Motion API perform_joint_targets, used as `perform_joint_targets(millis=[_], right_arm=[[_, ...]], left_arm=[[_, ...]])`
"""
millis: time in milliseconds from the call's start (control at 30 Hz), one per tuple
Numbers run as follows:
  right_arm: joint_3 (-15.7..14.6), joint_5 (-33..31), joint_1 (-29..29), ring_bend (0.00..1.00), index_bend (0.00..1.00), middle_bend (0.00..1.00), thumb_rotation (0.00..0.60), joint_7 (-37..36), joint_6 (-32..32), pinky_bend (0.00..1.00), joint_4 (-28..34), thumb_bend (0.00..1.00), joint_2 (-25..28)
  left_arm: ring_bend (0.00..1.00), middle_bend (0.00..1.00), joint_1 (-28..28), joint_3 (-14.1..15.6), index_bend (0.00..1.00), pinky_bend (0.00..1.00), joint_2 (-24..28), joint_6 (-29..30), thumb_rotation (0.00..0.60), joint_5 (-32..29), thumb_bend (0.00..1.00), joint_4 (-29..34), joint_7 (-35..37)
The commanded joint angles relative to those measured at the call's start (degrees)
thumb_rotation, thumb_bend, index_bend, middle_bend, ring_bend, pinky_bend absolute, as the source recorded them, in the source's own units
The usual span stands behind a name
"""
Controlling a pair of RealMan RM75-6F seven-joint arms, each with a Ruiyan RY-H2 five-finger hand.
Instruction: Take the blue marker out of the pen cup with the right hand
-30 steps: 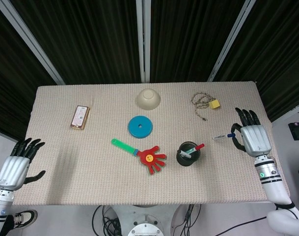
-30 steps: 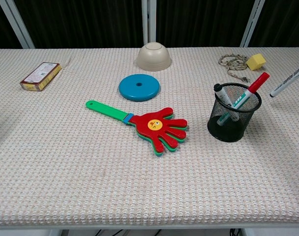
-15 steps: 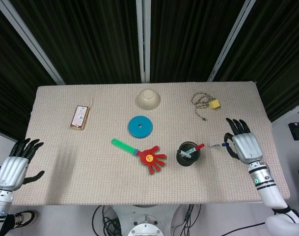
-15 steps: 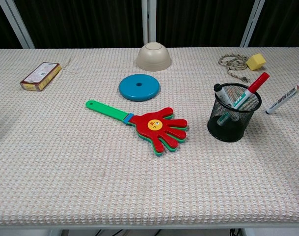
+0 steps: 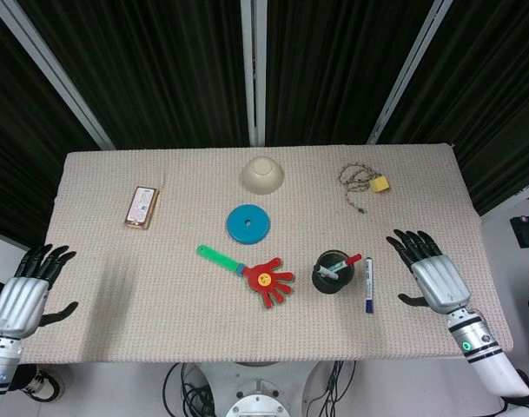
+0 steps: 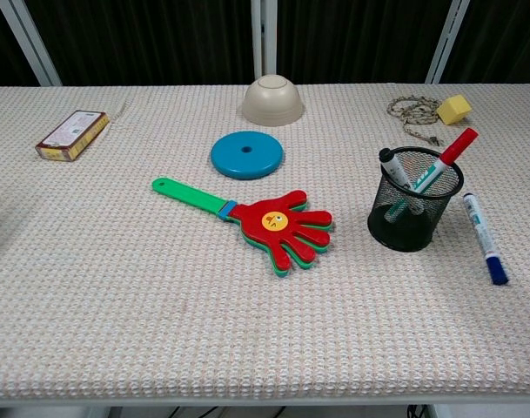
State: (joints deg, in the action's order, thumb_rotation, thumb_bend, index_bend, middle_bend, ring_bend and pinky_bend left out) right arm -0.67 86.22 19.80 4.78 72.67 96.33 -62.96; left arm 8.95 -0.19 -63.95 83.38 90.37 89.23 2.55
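The blue marker (image 5: 367, 283) (image 6: 484, 237) lies flat on the table just right of the black mesh pen cup (image 5: 333, 273) (image 6: 413, 211). Inside the cup stand a red-capped marker (image 6: 447, 156) and a black-capped one (image 6: 392, 166). My right hand (image 5: 429, 274) is open over the table's right part, apart from the marker, fingers spread, holding nothing. My left hand (image 5: 29, 287) hangs open off the table's left edge. The chest view shows neither hand.
A red and green hand clapper (image 6: 257, 216) lies in the middle, with a blue disc (image 6: 246, 155) and an upturned beige bowl (image 6: 271, 98) behind it. A small box (image 6: 70, 134) sits far left. A rope (image 6: 411, 111) and a yellow block (image 6: 453, 108) are at the back right.
My right hand moved toward the near edge and let go of the blue marker, which dropped from the air onto the table beside the cup. The left hand barely shifted.
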Motion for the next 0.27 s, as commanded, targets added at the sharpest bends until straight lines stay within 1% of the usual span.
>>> perform_joint_targets(millis=[33, 100, 233, 267], right_arm=[[-0.90, 1.64, -3.77, 0.00, 0.00, 0.00, 0.600, -2.43, 5.15, 0.00, -0.10, 0.03, 1.72], [-0.47, 1.29, -5.70, 0.00, 0.00, 0.00, 0.600, -3.16, 8.35, 0.00, -1.34, 0.03, 1.60], [2.00, -1.46, -10.22, 0.00, 0.00, 0.00, 0.600, -2.33, 16.28, 0.00, -6.23, 0.03, -1.42], [2.39, -2.09, -10.94, 0.00, 0.00, 0.00, 0.600, -2.66, 17.22, 0.00, -7.16, 0.04, -2.04]], left_arm=[[0.02, 0.09, -0.02, -0.19, 0.15, 0.04, 0.54, 0.39, 0.600, 0.20, 0.18, 0.81, -0.52], [0.02, 0.09, 0.04, -0.36, 0.15, 0.04, 0.77, 0.62, 0.600, 0.35, 0.18, 1.12, -0.82], [0.02, 0.09, 0.03, -0.56, 0.15, 0.04, 0.57, 1.25, 0.600, 0.80, 0.18, 0.86, -1.37], [0.02, 0.09, 0.02, -0.51, 0.15, 0.04, 0.58, 1.23, 0.600, 0.84, 0.18, 0.84, -1.44]])
